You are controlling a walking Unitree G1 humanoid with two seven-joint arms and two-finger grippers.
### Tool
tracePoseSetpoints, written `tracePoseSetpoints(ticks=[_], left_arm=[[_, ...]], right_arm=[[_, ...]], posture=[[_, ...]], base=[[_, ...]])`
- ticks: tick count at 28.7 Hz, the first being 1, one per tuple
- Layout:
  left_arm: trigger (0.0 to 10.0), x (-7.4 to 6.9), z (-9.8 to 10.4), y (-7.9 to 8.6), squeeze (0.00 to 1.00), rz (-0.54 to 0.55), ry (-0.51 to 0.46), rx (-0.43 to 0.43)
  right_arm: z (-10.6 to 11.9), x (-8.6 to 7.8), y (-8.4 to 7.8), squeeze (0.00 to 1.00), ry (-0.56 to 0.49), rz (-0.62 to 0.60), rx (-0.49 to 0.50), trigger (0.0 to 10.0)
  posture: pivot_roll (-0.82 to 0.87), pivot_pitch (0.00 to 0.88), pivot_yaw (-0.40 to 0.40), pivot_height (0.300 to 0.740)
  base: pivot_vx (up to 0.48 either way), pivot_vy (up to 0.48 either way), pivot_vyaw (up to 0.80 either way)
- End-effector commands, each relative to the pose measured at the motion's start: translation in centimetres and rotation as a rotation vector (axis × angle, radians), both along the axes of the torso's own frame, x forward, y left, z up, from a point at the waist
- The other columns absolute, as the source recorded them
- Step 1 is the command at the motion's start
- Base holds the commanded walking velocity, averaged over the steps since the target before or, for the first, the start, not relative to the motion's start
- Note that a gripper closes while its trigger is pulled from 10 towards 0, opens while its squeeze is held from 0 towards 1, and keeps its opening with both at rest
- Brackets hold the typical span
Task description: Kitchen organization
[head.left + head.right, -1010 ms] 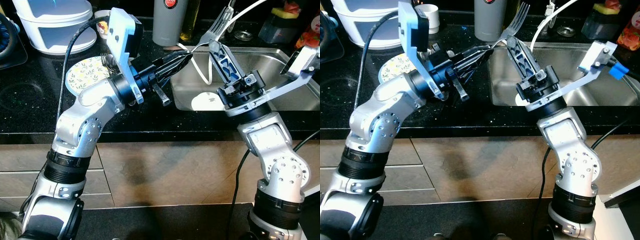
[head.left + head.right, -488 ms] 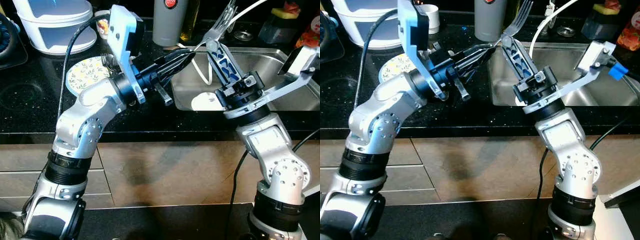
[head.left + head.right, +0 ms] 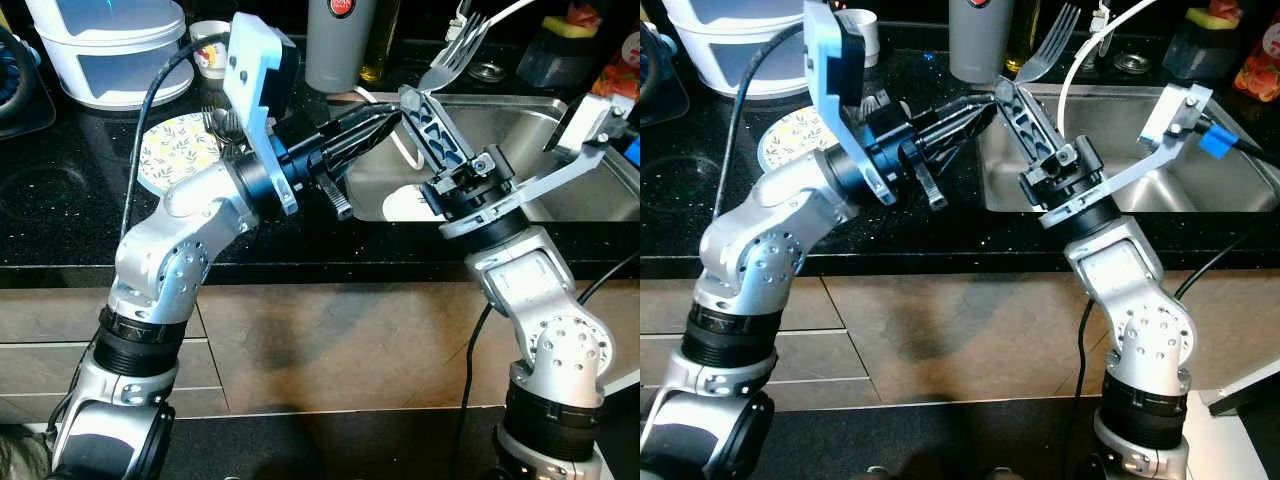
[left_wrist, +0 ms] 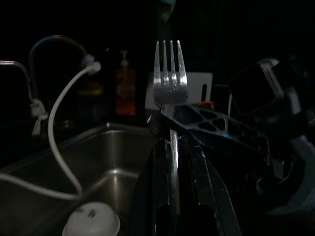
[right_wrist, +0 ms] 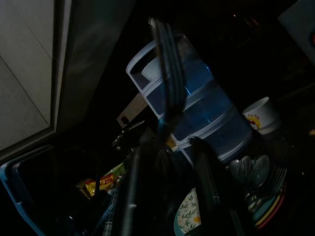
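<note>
A silver fork point(image 3: 455, 55) stands tilted over the sink's back edge, tines up. My left gripper point(image 3: 390, 112) reaches from the left and is shut on the fork's handle, which runs between its black fingers point(image 4: 158, 187) in the left wrist view, tines point(image 4: 170, 69) above them. My right gripper point(image 3: 408, 97) comes up from the right, its blue-latticed finger point(image 3: 435, 125) lying beside the fork's neck. In the dark right wrist view the fork point(image 5: 167, 73) shows edge-on, with the right gripper's fingers standing apart on either side of it.
The steel sink point(image 3: 560, 130) holds a white round item point(image 3: 405, 203) and a white hose point(image 3: 402, 150). On the black counter lie a floral plate point(image 3: 175, 145) with cutlery point(image 3: 220, 122), a white-and-blue container point(image 3: 110, 50), a cup point(image 3: 208, 45) and a grey tumbler point(image 3: 338, 45).
My left gripper and the fork have shifted a little to the right. My right gripper has slid left and down along the fork toward the left gripper's tips.
</note>
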State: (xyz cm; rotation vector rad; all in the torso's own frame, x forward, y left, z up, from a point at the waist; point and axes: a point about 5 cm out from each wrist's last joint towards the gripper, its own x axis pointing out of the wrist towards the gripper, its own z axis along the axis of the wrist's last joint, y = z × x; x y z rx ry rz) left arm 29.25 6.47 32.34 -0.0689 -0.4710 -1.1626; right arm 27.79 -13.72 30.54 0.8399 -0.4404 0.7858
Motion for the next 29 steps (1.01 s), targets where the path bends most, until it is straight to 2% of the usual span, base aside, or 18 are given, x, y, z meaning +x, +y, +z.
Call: tracePoseSetpoints(ticks=[1,12,13,17,18,19,20,21,22,23,24,26,28,29], left_arm=[[10.0,-0.7,0.3,-0.5,0.0,-0.042,-0.034,0.014],[10.0,-0.2,0.1,-0.6,0.0,0.026,-0.039,0.042],[10.0,0.0,0.1,-0.6,1.0,0.03,-0.03,0.032],[10.0,0.6,0.9,-0.1,1.0,0.09,-0.019,-0.024],[10.0,0.8,1.6,0.7,0.0,0.119,-0.02,-0.077],[10.0,0.8,1.8,1.0,0.0,0.12,-0.023,-0.094],[10.0,0.8,1.8,1.0,0.0,0.12,-0.023,-0.094],[10.0,0.7,2.1,1.5,0.0,0.112,-0.025,-0.114],[10.0,0.5,2.3,2.3,0.0,0.096,-0.03,-0.13],[10.0,0.4,2.4,2.7,0.0,0.085,-0.033,-0.138],[10.0,0.4,2.4,2.7,0.0,0.085,-0.033,-0.138],[10.0,0.9,2.2,3.6,0.0,0.14,-0.01,-0.118],[10.0,1.3,2.0,3.8,0.0,0.173,0.003,-0.102],[10.0,3.4,0.8,4.4,0.0,0.372,0.066,-0.019]], right_arm=[[-0.2,0.4,-0.8,0.0,0.028,-0.058,0.019,0.0],[0.1,0.5,-1.4,0.0,0.019,-0.087,0.042,0.0],[0.1,0.5,-1.3,0.0,0.018,-0.087,0.042,0.0],[0.0,0.9,-1.7,0.0,0.035,-0.133,0.033,0.0],[-0.3,1.8,-2.6,0.0,0.064,-0.248,0.008,4.0],[-0.4,2.2,-3.1,0.0,0.074,-0.305,-0.007,4.0],[-0.4,2.2,-3.1,0.0,0.074,-0.305,-0.007,4.0],[-0.7,3.2,-3.9,0.0,0.109,-0.42,-0.049,10.0],[-1.0,4.4,-4.9,0.0,0.131,-0.573,-0.114,10.0],[-1.2,5.2,-5.5,0.0,0.138,-0.669,-0.161,10.0],[-1.2,5.2,-5.5,0.0,0.138,-0.669,-0.161,10.0],[-1.8,7.2,-5.8,0.0,0.164,-0.773,-0.225,10.0],[-2.0,7.8,-5.7,0.0,0.175,-0.784,-0.238,10.0],[-3.2,9.8,-5.2,0.95,0.238,-0.81,-0.295,10.0]], posture=[[0.12,0.107,-0.055,0.74],[0.12,0.108,-0.057,0.74],[0.12,0.108,-0.056,0.74],[0.12,0.108,-0.054,0.74],[0.12,0.109,-0.052,0.74],[0.12,0.109,-0.052,0.74],[0.12,0.109,-0.052,0.74],[0.12,0.111,-0.048,0.74],[0.13,0.112,-0.047,0.74],[0.13,0.112,-0.047,0.74],[0.13,0.112,-0.047,0.74],[0.14,0.114,-0.049,0.74],[0.14,0.114,-0.049,0.74],[0.15,0.114,-0.052,0.74]], base=[[0.0,0.0,0.0],[0.0,0.0,0.0],[0.0,0.0,0.0],[0.0,0.0,0.0],[0.0,0.0,0.0],[0.0,0.0,0.0],[0.0,0.0,0.0],[0.0,0.0,0.0],[0.0,0.0,0.0],[0.0,0.0,0.0],[0.0,0.0,0.0],[0.0,0.0,0.0],[0.0,0.0,0.0],[0.0,0.0,0.0]])
